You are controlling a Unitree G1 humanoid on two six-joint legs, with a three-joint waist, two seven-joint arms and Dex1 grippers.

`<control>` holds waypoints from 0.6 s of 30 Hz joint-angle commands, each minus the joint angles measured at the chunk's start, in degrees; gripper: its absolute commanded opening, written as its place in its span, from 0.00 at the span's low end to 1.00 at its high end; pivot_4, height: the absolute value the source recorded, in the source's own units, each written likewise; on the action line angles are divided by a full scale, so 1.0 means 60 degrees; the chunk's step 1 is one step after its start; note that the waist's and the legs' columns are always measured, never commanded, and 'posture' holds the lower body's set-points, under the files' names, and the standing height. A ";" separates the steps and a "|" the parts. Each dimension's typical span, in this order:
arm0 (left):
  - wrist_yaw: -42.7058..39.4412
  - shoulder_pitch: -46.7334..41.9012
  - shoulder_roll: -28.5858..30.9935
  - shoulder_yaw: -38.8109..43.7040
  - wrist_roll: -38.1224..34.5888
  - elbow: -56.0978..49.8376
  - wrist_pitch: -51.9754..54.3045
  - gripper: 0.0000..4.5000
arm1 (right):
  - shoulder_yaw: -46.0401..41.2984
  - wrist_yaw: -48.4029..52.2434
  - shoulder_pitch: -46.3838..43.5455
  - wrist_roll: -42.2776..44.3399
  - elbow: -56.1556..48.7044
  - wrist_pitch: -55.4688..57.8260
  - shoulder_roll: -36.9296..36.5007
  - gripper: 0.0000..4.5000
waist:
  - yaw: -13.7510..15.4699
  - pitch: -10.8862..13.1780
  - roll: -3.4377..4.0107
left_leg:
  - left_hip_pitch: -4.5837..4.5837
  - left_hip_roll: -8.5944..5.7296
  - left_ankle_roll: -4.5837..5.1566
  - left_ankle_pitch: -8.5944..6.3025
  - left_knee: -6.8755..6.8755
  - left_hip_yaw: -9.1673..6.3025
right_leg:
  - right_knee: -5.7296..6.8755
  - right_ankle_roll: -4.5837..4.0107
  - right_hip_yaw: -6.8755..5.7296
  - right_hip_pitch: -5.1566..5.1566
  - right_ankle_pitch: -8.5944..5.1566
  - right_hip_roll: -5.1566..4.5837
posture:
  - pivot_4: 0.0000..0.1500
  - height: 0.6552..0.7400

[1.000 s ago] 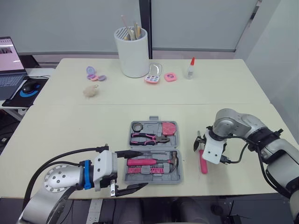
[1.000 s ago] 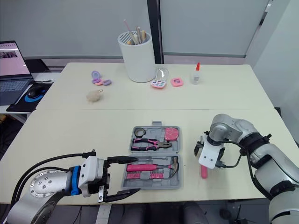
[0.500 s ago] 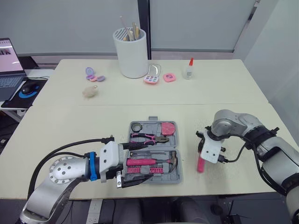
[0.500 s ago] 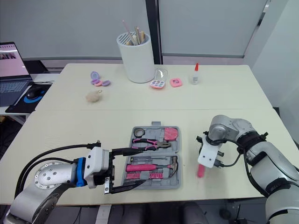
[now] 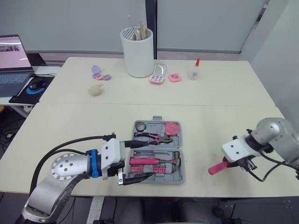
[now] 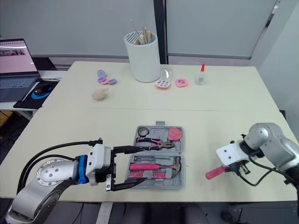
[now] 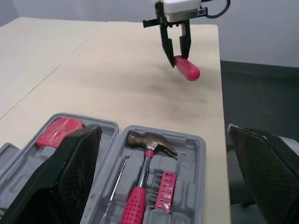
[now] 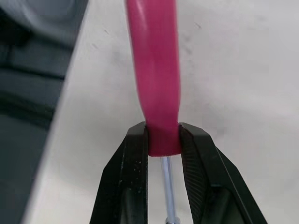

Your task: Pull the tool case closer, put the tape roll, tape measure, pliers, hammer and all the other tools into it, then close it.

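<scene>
Item: screwdriver (image 5: 216, 168), pink handle.
Status: now lifted off the table (image 5: 224, 121), clamped at the handle's end by the right gripper (image 5: 229, 163), and carried farther toward 3 o'clock from the tool case (image 5: 159, 145).
Left gripper (image 5: 148, 163): spread wide, empty, at the case's 7 o'clock corner.
Judgement: screwdriver not yet stowed.

The two head eyes are looking forward and down from high up, both taking in the worktop (image 5: 224, 116) with the tool case (image 5: 155, 129) at 6 o'clock. The left wrist camera is sitting low over that case, facing the screwdriver (image 7: 186, 68) beyond. The right wrist camera is peering closely along the same screwdriver.
</scene>
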 commanded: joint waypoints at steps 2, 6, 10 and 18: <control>-0.0208 -0.0034 0.0077 -0.0048 0.0020 -0.0048 -0.0224 1.00 | -0.1553 -0.1342 0.0719 0.1269 -0.1564 0.5417 0.0312 0.16 | -0.0073 -0.0001 0.0004 | 0.0011 0.0003 0.0000 0.0000 -0.0002 0.0002 | 0.0008 0.0000 0.0001 0.0003 0.0000 0.0007 | 1.00 0.97; -0.0293 -0.0159 0.0028 -0.0066 0.0005 -0.0005 -0.0246 1.00 | -0.3056 -0.4640 0.1012 0.1144 -0.2233 0.9656 0.3017 0.16 | -0.0116 -0.0010 -0.0012 | 0.0010 0.0009 -0.0001 0.0000 -0.0009 -0.0009 | 0.0012 0.0000 -0.0003 0.0002 0.0000 0.0022 | 1.00 0.97; -0.0328 -0.0185 0.0018 -0.0018 0.0025 0.0086 -0.0319 1.00 | -0.3623 -0.6556 0.0763 0.0965 -0.2409 1.1280 0.4608 0.16 | -0.0093 -0.0008 0.0001 | -0.0037 -0.0013 -0.0004 0.0002 -0.0011 -0.0005 | 0.0013 0.0002 0.0002 -0.0038 -0.0001 0.0014 | 1.00 0.97; -0.0473 -0.0026 -0.0042 -0.0085 0.0250 0.0460 -0.0818 1.00 | -0.3493 -0.8759 0.0863 0.1094 -0.2283 1.1379 0.5958 0.16 | -0.0044 -0.0009 0.0000 | -0.0045 -0.0010 -0.0003 0.0000 -0.0014 -0.0001 | 0.0001 0.0004 0.0005 -0.0046 -0.0001 0.0016 | 1.00 0.97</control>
